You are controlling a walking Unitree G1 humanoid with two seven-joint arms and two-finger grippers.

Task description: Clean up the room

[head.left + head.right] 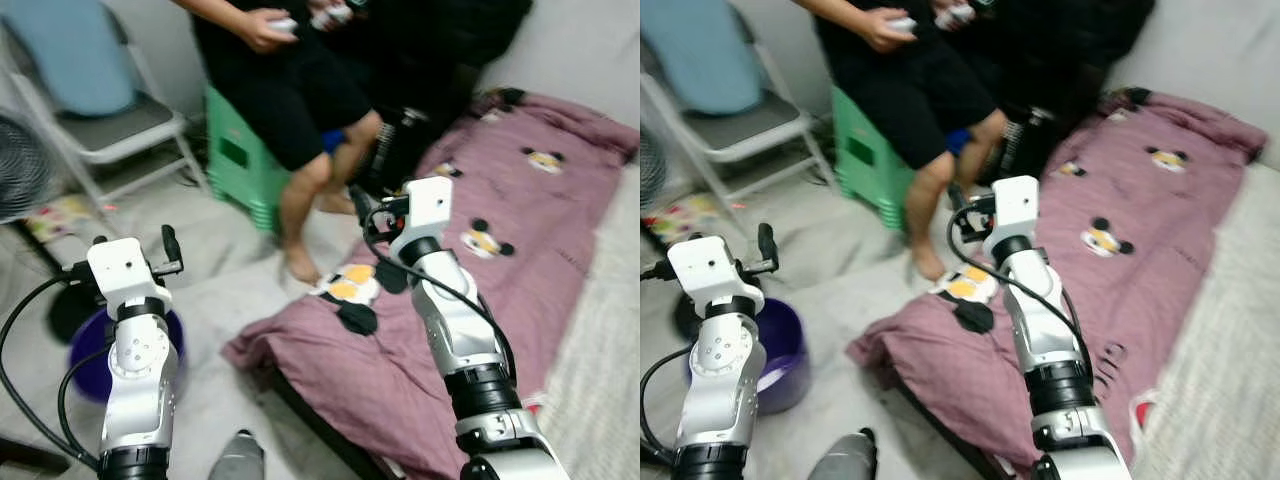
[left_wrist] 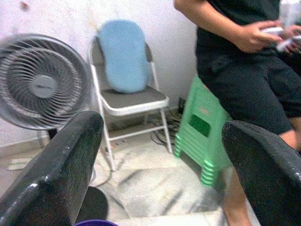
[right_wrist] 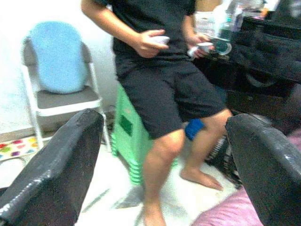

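Blanket point(image 1: 520, 300), the purple one with cartoon mouse faces on it, is lying rumpled over the bed on the right, and its near left corner is hanging off the edge and drooping down to the floor point(image 1: 215, 255). It is looking soft and floppy and fairly light, so it will likely bunch up and slide when pulled. The drooping corner or the thick fold along the near edge looks like the best place to pinch it.

Near on the left, the left gripper point(image 1: 168, 248) is hanging over a purple tub point(image 1: 90, 360) on the floor, with its two black fingers point(image 2: 61, 174) standing apart and holding nothing. The right gripper point(image 1: 362, 212) is reaching out above the near left end of the blanket, and its fingers point(image 3: 56, 165) are standing wide apart too, gripping nothing.

Farther off, a person point(image 1: 290, 90) is sitting on a green stool point(image 1: 235, 160), holding small white things in both hands. On the far left a fan point(image 2: 42, 80) is standing beside a folding chair point(image 2: 127, 101) with a blue cushion point(image 2: 122, 56) on it.

I cannot see any words or brand names to read.
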